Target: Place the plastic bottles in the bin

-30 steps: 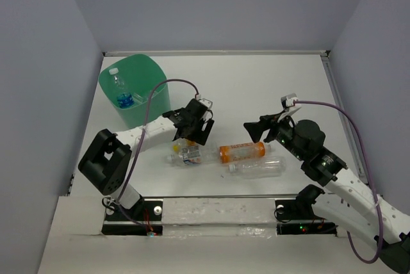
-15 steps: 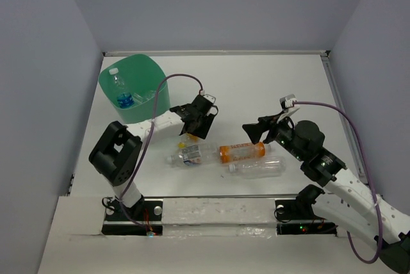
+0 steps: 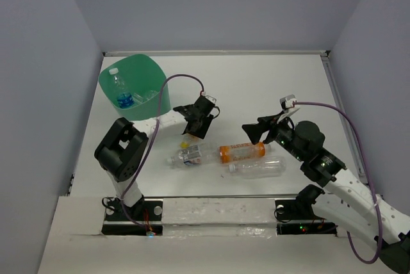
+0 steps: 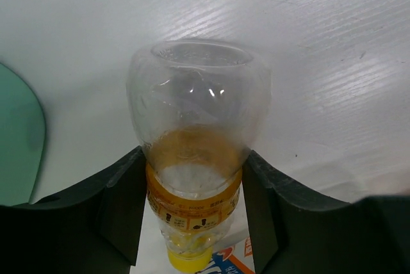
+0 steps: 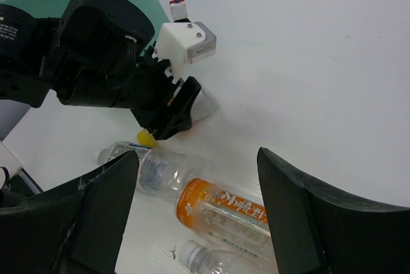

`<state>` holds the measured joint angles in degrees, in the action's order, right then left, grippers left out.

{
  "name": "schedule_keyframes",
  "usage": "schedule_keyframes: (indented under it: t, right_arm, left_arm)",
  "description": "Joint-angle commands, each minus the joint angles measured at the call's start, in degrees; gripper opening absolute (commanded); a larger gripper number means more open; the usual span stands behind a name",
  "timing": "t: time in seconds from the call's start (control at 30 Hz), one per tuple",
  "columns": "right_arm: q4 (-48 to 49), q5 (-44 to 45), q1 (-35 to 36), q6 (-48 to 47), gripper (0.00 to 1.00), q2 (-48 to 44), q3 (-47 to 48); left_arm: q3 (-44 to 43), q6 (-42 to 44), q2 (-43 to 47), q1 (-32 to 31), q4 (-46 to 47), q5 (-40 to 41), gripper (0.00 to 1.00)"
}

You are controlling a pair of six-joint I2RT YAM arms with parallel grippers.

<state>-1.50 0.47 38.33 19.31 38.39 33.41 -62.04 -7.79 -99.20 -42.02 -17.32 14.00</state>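
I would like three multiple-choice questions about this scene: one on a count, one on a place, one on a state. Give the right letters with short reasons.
1. How many bottles lie loose on the table?
A) one B) five C) three

2. Where is the blue-labelled bottle?
A) in the green bin B) on the table C) in the right claw

3. What is the state of the left claw?
A) open and empty B) shut on the yellow-capped bottle C) shut on the rim of the green bin

Answers: 1 C, three lie close together in front of the arms. 2 A, it shows inside the walls of the green bin. 3 B, the left wrist view shows both fingers against its sides.
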Motion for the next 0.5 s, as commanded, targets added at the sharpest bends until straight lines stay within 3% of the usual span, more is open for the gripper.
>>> schedule_keyframes:
  t: [0.0,0.07,0.47]
  right_arm:
    - [3.78,-1.96,0.26,0.11,0.8,-0.86,-0.63]
    - [4.22,-2.14,0.26,0.03,0.8,-0.86,-0.89]
    - [6.95,-2.84,0.26,-0.59,0.8,1.86,-2.21]
  left_arm:
    - [-3.43,0.85,1.81,-0.17,1.06,3.31,0.56]
    - [-5.36,1.64,4.08,-0.17,1.41,5.94,0.5]
    - [-19.26,4.63,21.31,-0.17,7.47,16.58,0.5]
